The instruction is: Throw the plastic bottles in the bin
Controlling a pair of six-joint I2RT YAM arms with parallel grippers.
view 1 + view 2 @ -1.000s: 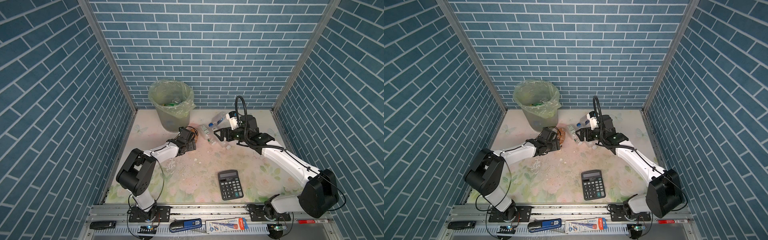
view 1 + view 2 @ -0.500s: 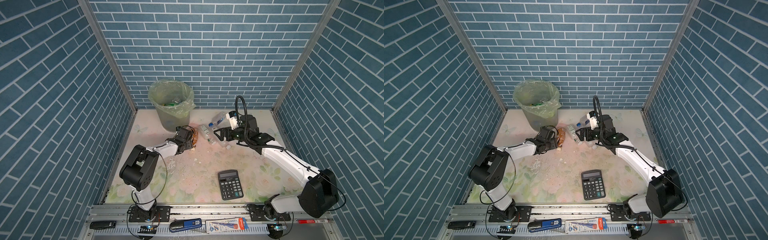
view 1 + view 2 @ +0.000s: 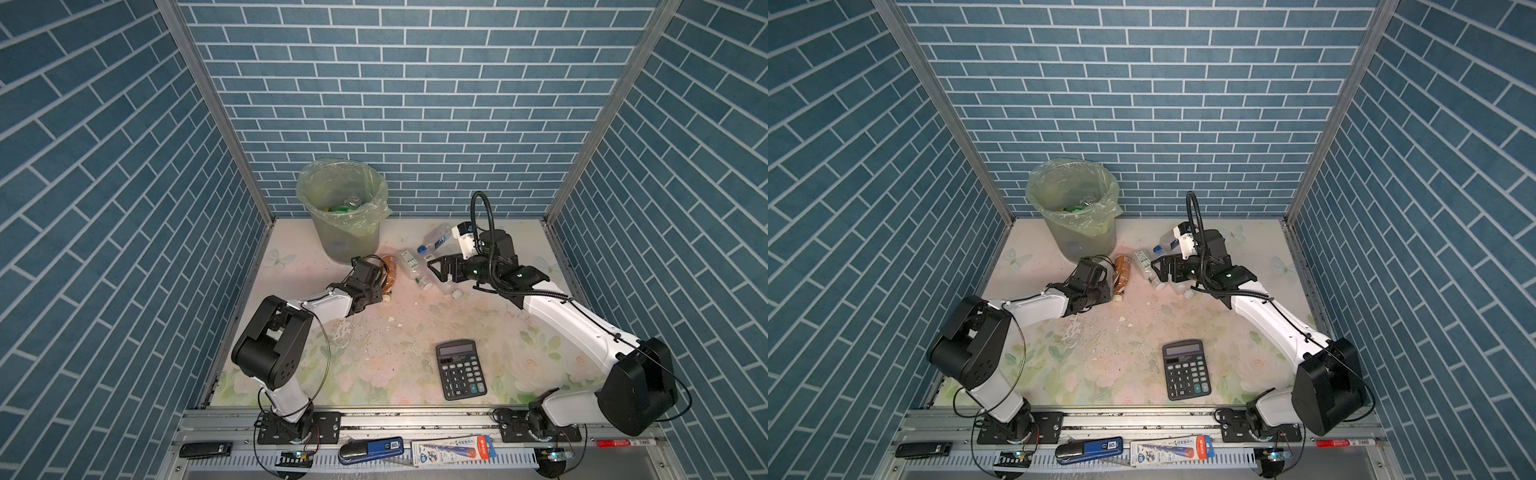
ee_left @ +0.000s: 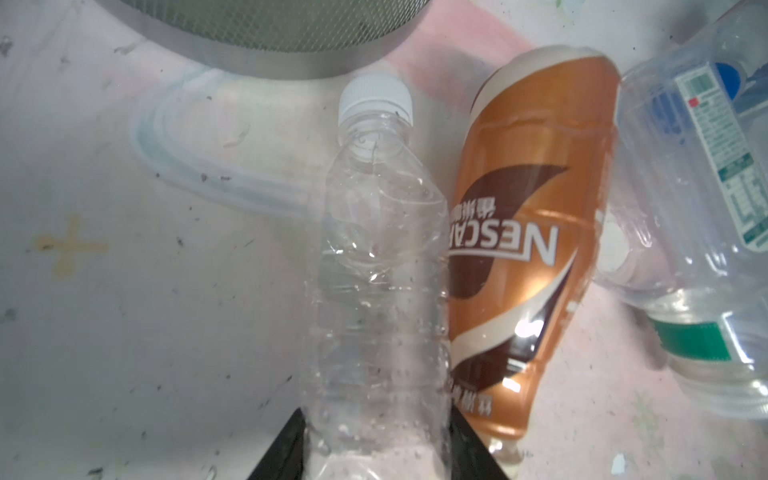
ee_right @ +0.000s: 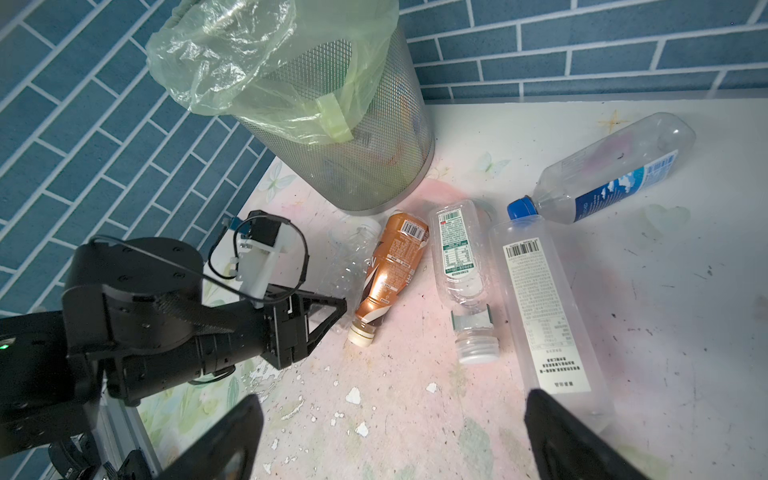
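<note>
Closes left gripper (image 4: 376, 415) onto clear bottle (image 4: 374, 270), narrower than before; keeps right gripper (image 5: 392, 397) wide open, unmoved.

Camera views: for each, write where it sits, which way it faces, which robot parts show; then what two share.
Both top views: high at the front, looking down toward the back wall; left arm, right arm whole.
Left wrist: low on its arm, facing the clear crumpled plastic bottle and brown plastic bottle; left claw straddles the clear one.
Right wrist: raised, facing the round mesh bin lined with a green bag; open right claw, left claw too.
Shared: both wrist views show the brown plastic bottle.
</note>
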